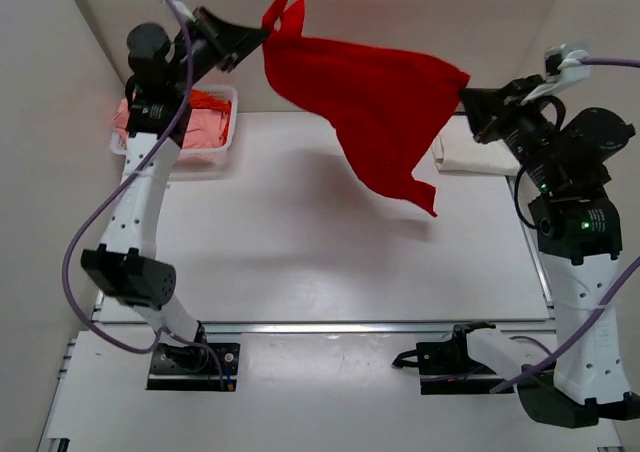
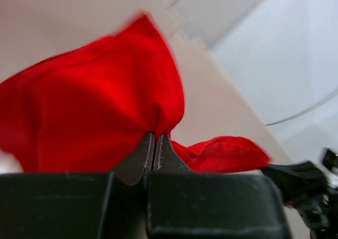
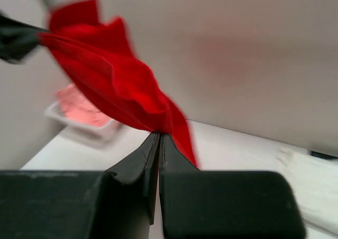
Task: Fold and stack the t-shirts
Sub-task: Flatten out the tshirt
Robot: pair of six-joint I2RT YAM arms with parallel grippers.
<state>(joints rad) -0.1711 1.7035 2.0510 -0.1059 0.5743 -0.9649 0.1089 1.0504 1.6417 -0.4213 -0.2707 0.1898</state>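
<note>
Two grippers hold one bright red t-shirt (image 1: 370, 102) aloft above the table (image 1: 300, 242), toward its 12 o'clock side in the top view. The left gripper (image 1: 262, 34) pinches one end at about 11 o'clock and the right gripper (image 1: 465, 100) pinches the other at about 2 o'clock. Each wrist view shows its jaws closed down to a thin slit with red cloth caught between them. The shirt hangs between the grippers as a sagging sheet, its lowest corner pointing toward 5 o'clock and clear of the table surface. A white lattice basket (image 1: 225, 144) at 10 o'clock holds a heap of pink and orange t-shirts (image 1: 195, 120), none of them folded. A cream-white t-shirt (image 1: 470, 154) lies flat at 2 o'clock, just below the right gripper, and appears to be folded. By this evidence the task is in an early stage: at most one garment is finished, the red one has yet to be laid out and folded, and the basket's contents remain to be done.
</note>
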